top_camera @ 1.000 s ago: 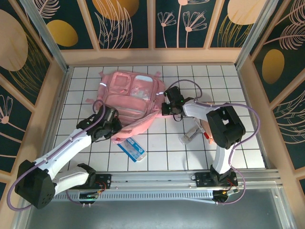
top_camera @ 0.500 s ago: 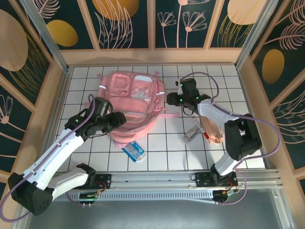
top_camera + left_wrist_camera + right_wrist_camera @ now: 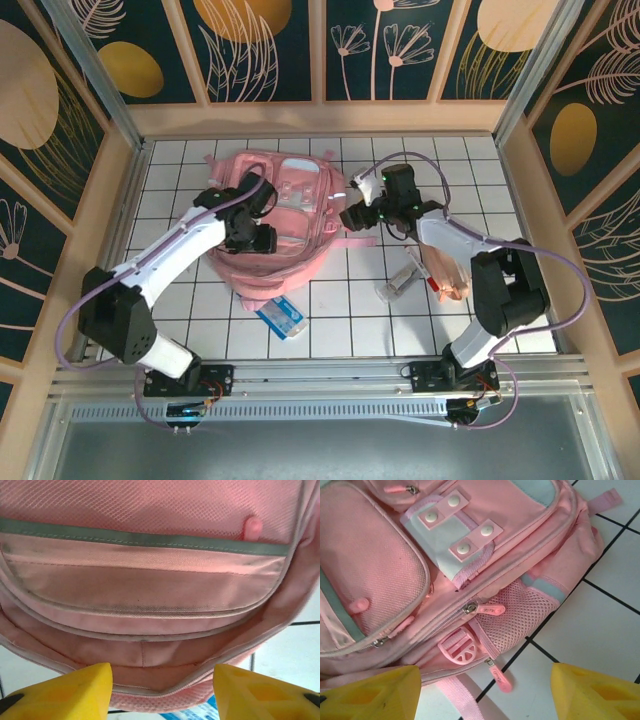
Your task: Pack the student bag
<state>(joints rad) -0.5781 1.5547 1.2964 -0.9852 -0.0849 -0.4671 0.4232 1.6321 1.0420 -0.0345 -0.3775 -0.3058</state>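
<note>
Left claw [image 3: 162, 680]: parted, empty, student bag [image 3: 150, 580] close ahead. Right claw [image 3: 486, 672]: spread wide, empty, bag's mesh side pocket [image 3: 520, 615] just ahead on counter [image 3: 600, 630].

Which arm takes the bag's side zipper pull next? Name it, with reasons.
Right. The right gripper, open, hovers beside the student bag, zipper pull just ahead; the left gripper sits over the front pocket.
</note>
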